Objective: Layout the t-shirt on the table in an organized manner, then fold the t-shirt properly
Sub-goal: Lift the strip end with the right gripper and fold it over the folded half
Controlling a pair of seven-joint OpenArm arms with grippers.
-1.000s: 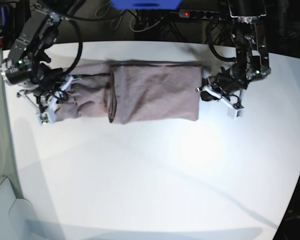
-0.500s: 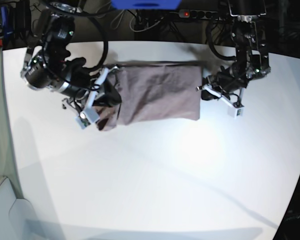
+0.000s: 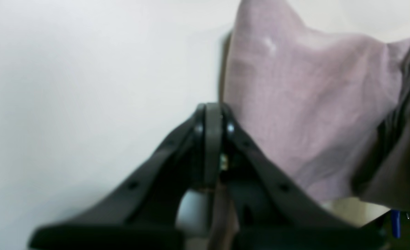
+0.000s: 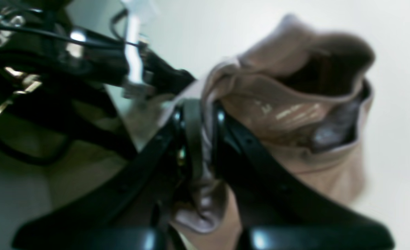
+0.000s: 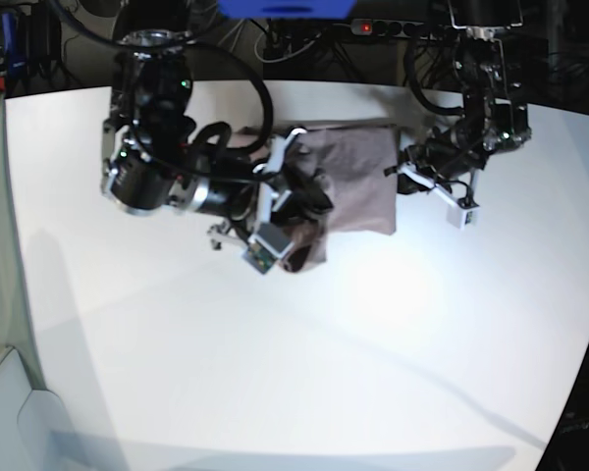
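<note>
The mauve-pink t-shirt lies in a short folded band at the back of the white table. My right gripper is shut on one end of it and holds a bunched fold lifted over the rest. In the right wrist view, fabric runs between the shut fingers of that gripper. My left gripper sits at the shirt's right edge. In the left wrist view the left gripper is shut, with the shirt's edge at its tips and a strip of cloth between the fingers.
A power strip with a red light and loose cables lie behind the table's far edge, beside a blue object. The table's left edge drops to a grey surface. Both arms crowd the back of the table.
My right arm has swept from the shirt's far left end across to its middle, carrying that end over the rest. The left arm has barely moved.
</note>
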